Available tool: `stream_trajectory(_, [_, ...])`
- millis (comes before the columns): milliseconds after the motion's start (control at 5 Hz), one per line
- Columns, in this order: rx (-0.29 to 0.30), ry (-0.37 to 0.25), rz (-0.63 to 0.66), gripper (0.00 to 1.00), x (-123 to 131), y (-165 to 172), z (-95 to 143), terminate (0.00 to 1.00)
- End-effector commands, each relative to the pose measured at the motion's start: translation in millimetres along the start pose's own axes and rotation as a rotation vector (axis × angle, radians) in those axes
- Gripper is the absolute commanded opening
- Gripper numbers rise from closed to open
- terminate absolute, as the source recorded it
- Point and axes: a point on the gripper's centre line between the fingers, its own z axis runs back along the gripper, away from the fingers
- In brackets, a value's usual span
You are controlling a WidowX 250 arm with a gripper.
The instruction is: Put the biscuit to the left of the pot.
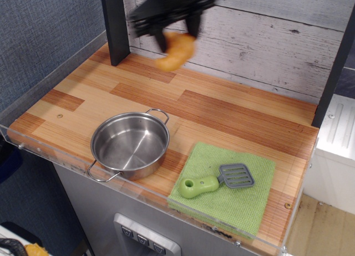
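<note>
The golden-orange biscuit [175,51] hangs in the air over the back of the counter, blurred by motion. My gripper [177,35] is shut on its upper end, high above the wood, with only the dark fingers showing at the top of the frame. The shiny steel pot [130,145] with two wire loop handles stands empty at the front left of the counter, well below and in front of the gripper.
A green cloth [224,189] lies at the front right with a green-handled grey spatula [217,180] on it. A dark post [115,26] stands at the back left. A clear rim [83,167] edges the wooden counter [233,117]; a plank wall is behind.
</note>
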Motion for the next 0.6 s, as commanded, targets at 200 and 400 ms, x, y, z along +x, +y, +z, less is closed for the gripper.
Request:
stream_trajectory(200, [0.014,-0.062,0.018,0.0,20.0,75.6,-8.4,0.0])
stream_trajectory(400, [0.042,-0.076,0.011,0.0,22.5,91.1,-18.1,0.0])
